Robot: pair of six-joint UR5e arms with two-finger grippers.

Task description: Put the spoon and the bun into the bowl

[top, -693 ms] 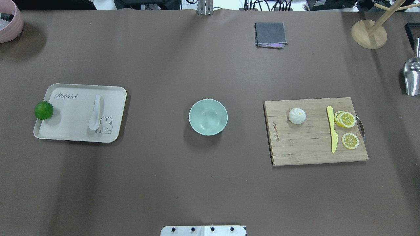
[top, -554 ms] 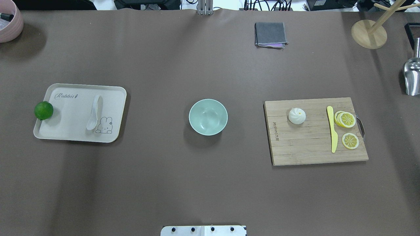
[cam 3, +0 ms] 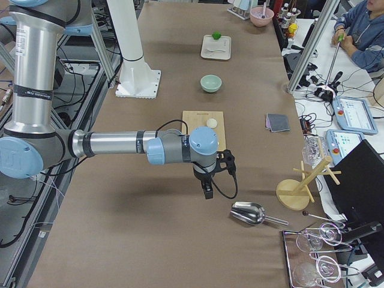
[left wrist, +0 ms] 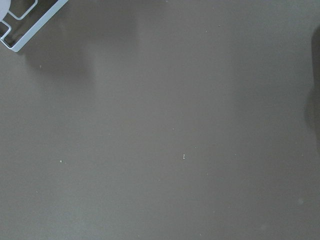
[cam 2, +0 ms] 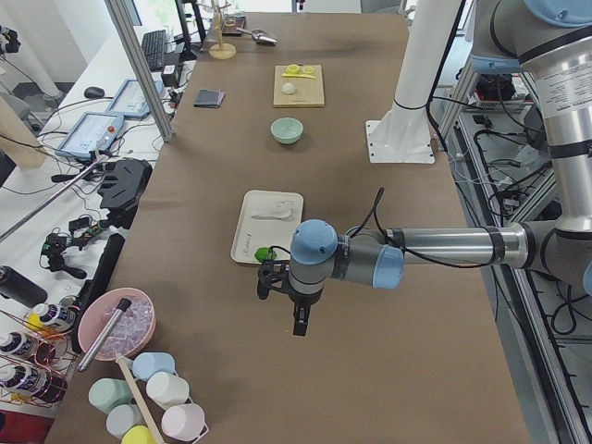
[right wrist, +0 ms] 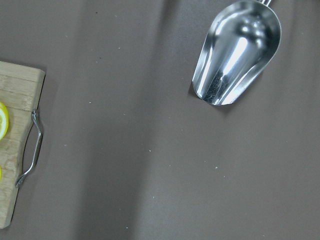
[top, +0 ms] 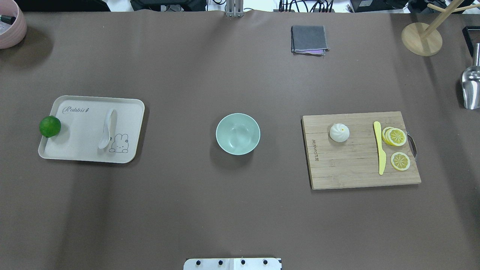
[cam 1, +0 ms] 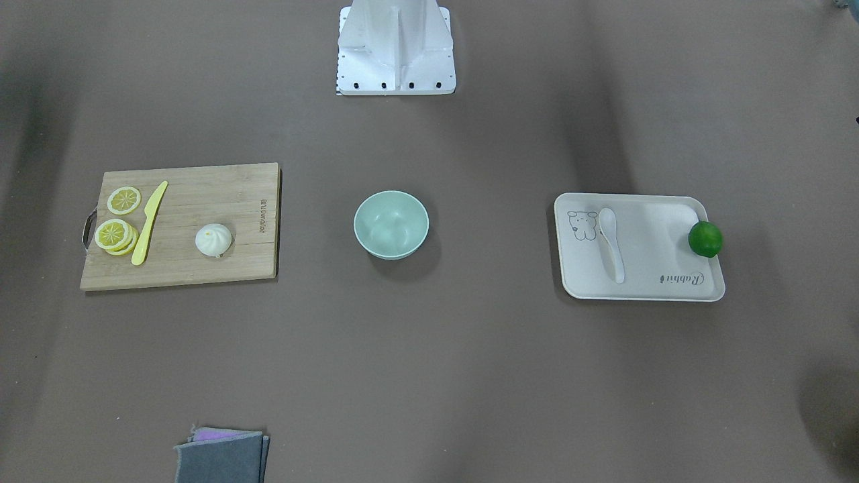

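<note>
Where the table lies nearest the robot, a white metal mounting plate (top: 232, 263) sits at the edge of the brown table cover (top: 240, 210).

Farther out, three groups stand in one row, well apart from each other.
- Robot's left: a beige rectangular tray (top: 78, 144) carries the small white soup spoon (top: 107, 129), scoop toward the robot, beside a printed rabbit. A green lime (top: 50, 126) rests on the tray's outer rim.
- Centre: the round pale mint-green bowl (top: 237, 134) stands upright.
- Robot's right: a wooden cutting board (top: 348, 168) carries the small round white pleated bun (top: 339, 132), a yellow plastic knife (top: 380, 150) and yellow lemon slices (top: 400, 161).

The left gripper (cam 2: 300, 322) hangs above the table cover, outboard of the tray. The right gripper (cam 3: 207, 191) hangs outboard of the board, near a shiny metal scoop (right wrist: 237, 52). Both point downward. Jaw state cannot be determined for either.

At the far edge lie a folded grey cloth (top: 308, 39), a wooden stand's round base (top: 421, 39) and a pink bowl (top: 11, 28).
</note>
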